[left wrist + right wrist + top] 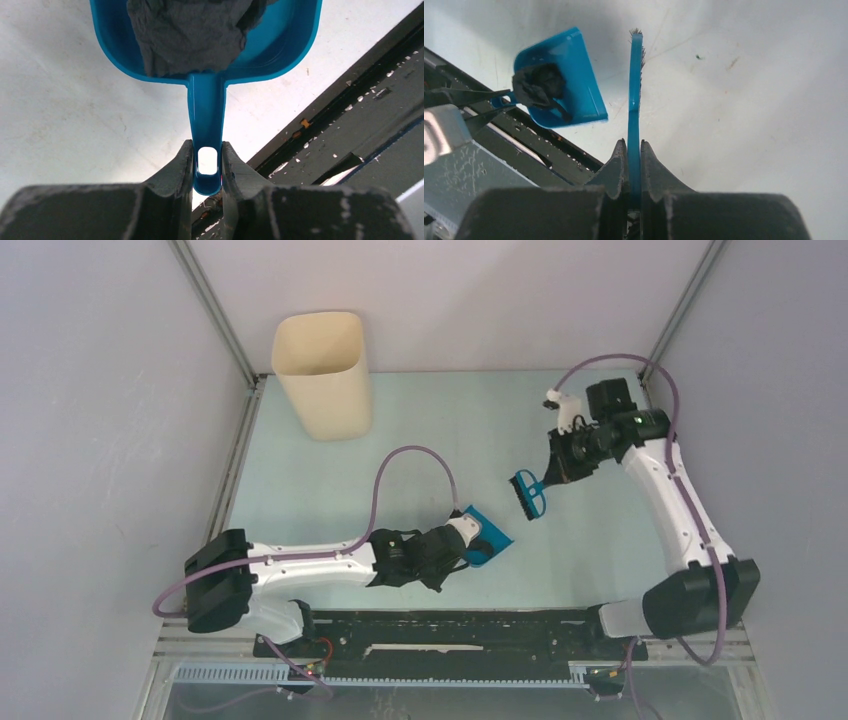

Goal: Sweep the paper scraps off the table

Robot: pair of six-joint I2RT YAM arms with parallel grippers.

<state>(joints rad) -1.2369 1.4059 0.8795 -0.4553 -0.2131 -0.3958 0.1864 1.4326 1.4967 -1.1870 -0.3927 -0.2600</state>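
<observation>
Left wrist: paper scraps in dustpan

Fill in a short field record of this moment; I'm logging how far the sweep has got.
left gripper: shut on the dustpan handle
right gripper: shut on the brush handle
paper scraps: dark crumpled wad lying inside the dustpan
loose scraps: none seen on the table in the top view
brush and dustpan: apart, not touching
bin: upright at the far left of the table
</observation>
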